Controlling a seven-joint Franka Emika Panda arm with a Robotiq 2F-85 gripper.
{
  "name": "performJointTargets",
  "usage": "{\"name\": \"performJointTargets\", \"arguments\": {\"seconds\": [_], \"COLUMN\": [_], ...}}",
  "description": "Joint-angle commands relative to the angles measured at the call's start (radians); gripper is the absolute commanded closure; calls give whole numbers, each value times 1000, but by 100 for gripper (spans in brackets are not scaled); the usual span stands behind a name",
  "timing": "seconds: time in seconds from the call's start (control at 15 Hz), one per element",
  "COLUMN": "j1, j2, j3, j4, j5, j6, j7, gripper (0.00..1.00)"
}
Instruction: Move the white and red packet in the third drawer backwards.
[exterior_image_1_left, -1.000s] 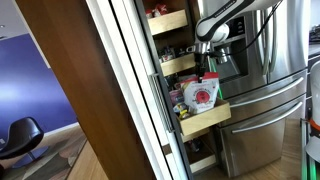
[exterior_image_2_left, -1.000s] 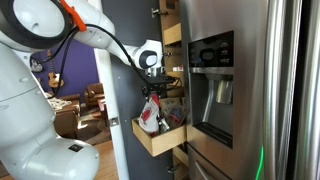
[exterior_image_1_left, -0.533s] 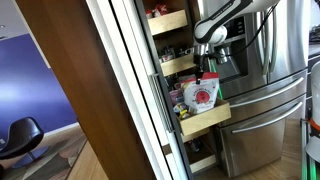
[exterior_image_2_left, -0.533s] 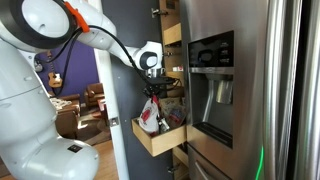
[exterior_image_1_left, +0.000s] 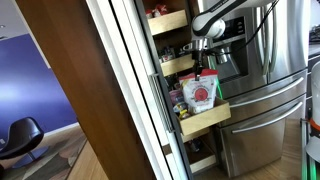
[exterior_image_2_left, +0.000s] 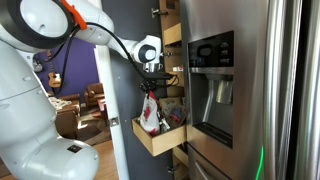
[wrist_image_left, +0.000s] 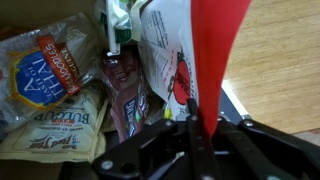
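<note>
The white and red packet (exterior_image_1_left: 202, 93) stands up out of the third drawer (exterior_image_1_left: 207, 121), a tan wooden pull-out tray, and is its tallest item. My gripper (exterior_image_1_left: 202, 70) comes down from above and is shut on the packet's red top band. In an exterior view the packet (exterior_image_2_left: 150, 113) hangs narrow under the gripper (exterior_image_2_left: 150, 88) above the drawer (exterior_image_2_left: 160, 138). The wrist view shows the red band (wrist_image_left: 217, 50) pinched between the black fingers (wrist_image_left: 193, 135) of the gripper (wrist_image_left: 197, 125), with the white face and red emblem (wrist_image_left: 170, 62) below.
A dark purple packet (wrist_image_left: 124, 92) and several snack bags (wrist_image_left: 45, 75) crowd the drawer beside the packet. Wooden trays with jars (exterior_image_1_left: 170, 20) sit above. A stainless fridge (exterior_image_2_left: 235, 90) flanks the pantry, and a brown cabinet wall (exterior_image_1_left: 80, 80) stands on the other side.
The jaws have gone from partly open to shut on the packet's red top band. The gripper has risen slightly, and the packet hangs straighter under it.
</note>
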Motion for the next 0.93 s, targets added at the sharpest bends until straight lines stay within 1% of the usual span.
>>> {"name": "performJointTargets", "arguments": {"seconds": [0.0, 0.47, 0.6, 0.87], "j1": [-19, -19, -25, -43], "j2": [-38, -40, -34, -21], "j3": [21, 31, 33, 34], "j4": [76, 199, 243, 309], "j5": [33, 35, 15, -2], "j6": [-71, -129, -159, -123], "j7": [4, 28, 47, 103], "gripper": [99, 99, 99, 99]}}
